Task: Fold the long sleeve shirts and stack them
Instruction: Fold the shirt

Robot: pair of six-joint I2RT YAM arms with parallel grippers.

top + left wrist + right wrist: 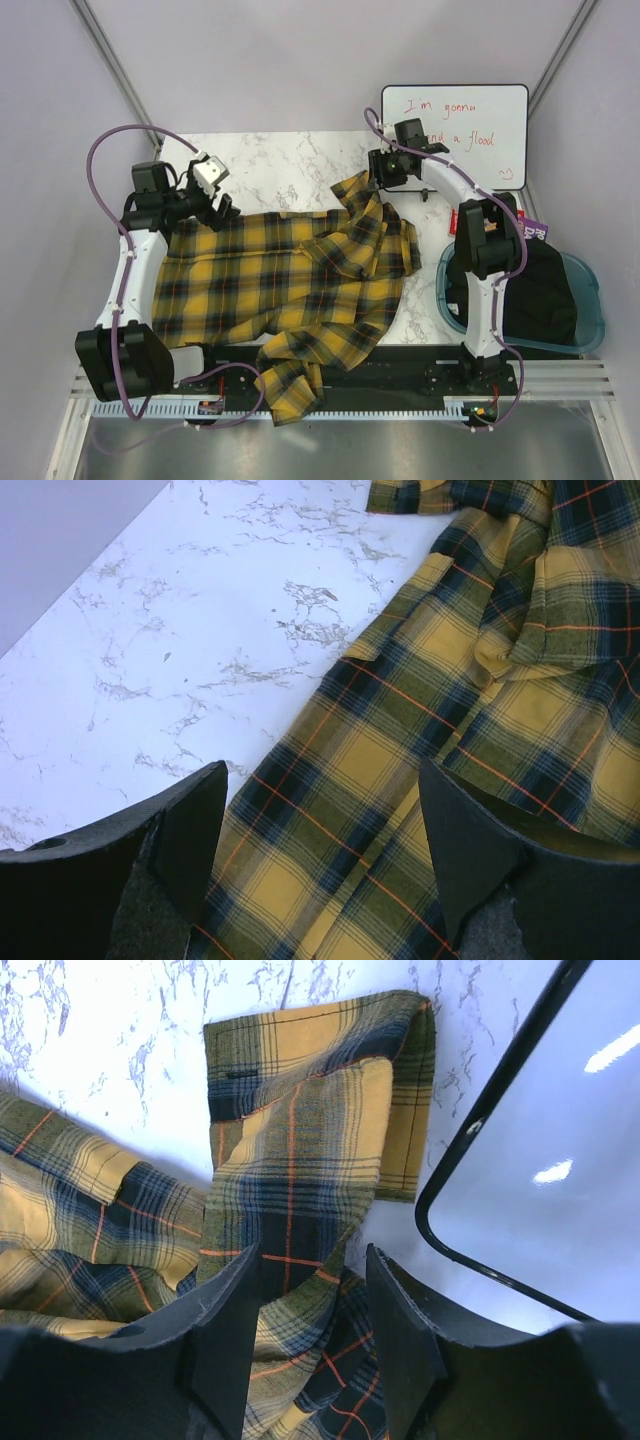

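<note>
Here both pairs of jaws are apart, gripping nothing: the left gripper (320, 780) above the shirt (270, 285) near the table's (285, 160) left edge, the right gripper (312, 1260) closing on its sleeve cuff (320, 1090) toward the far right corner. The shirt sprawls mid-table, another sleeve (290, 385) hanging over the near edge.

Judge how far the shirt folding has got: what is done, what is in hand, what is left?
Done: the plaid shirt lies mostly spread on the table. In hand: the left gripper is open over its far edge, the right gripper closing on a sleeve cuff; neither grips cloth. Left: its right side is bunched, another sleeve hangs off the near edge, and no fold or stack shows.
</note>
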